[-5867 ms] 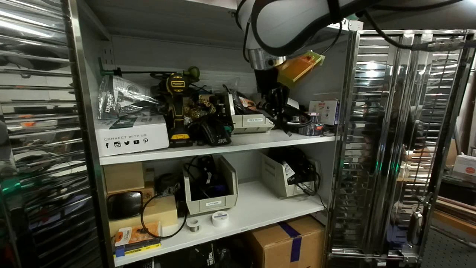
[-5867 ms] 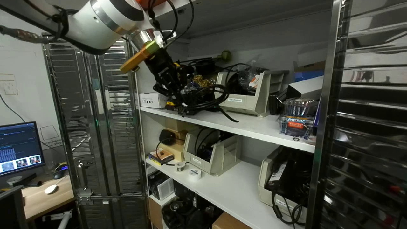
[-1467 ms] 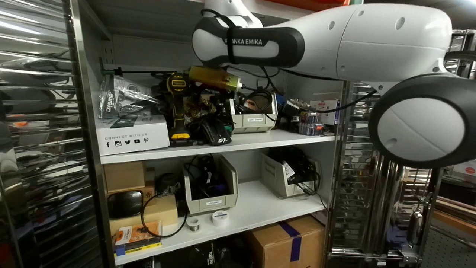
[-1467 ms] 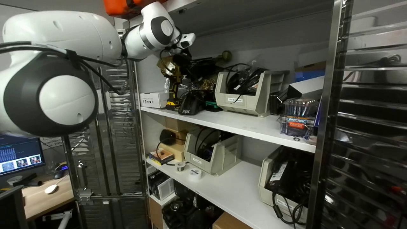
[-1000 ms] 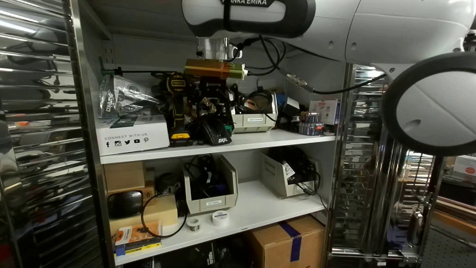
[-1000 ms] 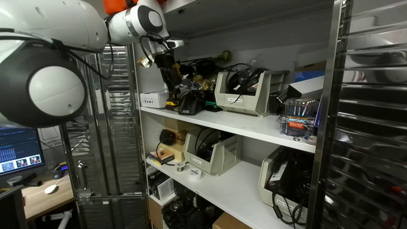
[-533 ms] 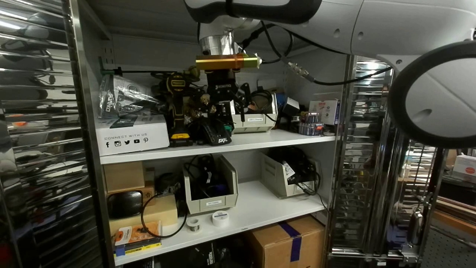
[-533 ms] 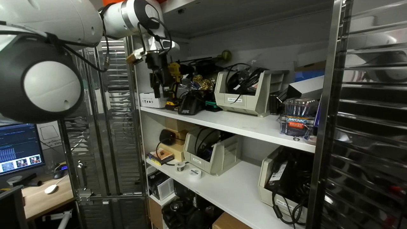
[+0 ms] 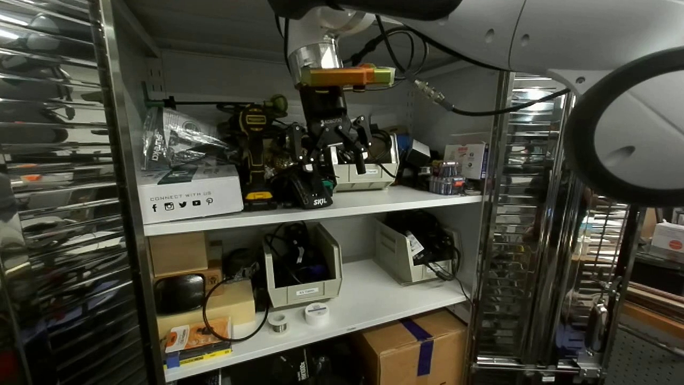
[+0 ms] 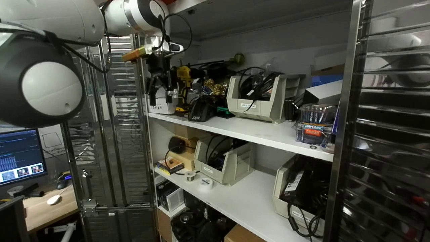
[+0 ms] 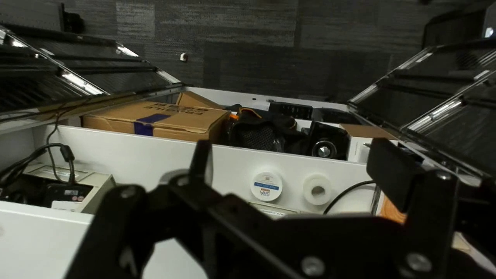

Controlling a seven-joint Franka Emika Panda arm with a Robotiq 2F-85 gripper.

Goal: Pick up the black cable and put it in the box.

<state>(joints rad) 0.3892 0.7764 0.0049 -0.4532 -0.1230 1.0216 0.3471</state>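
The black cable (image 10: 264,86) lies coiled in the light grey box (image 10: 262,112) on the upper shelf, its loose end hanging over the labelled front. In an exterior view the same box (image 9: 352,179) stands behind and to the right of my gripper (image 9: 335,167). Pointing down with both fingers spread, the gripper (image 10: 161,100) is in front of the shelf, well left of the box in that exterior view, and holds nothing. Between the fingertips of the gripper (image 11: 290,151), the wrist view shows only the lower shelf beyond; the black cable is out of view there.
Beside the gripper are a yellow-black drill (image 10: 183,80), a black SKIL charger (image 10: 201,109) and a white carton (image 9: 189,195). A battery pack (image 10: 312,127) stands farther along the shelf. Below are two grey cable bins, one (image 9: 304,294) with two spools (image 11: 266,186) before it.
Several seconds ago the gripper held the coiled cable; now the cable lies in the box. Over the last second, the gripper swung downward and drew away from the shelf, staying open.
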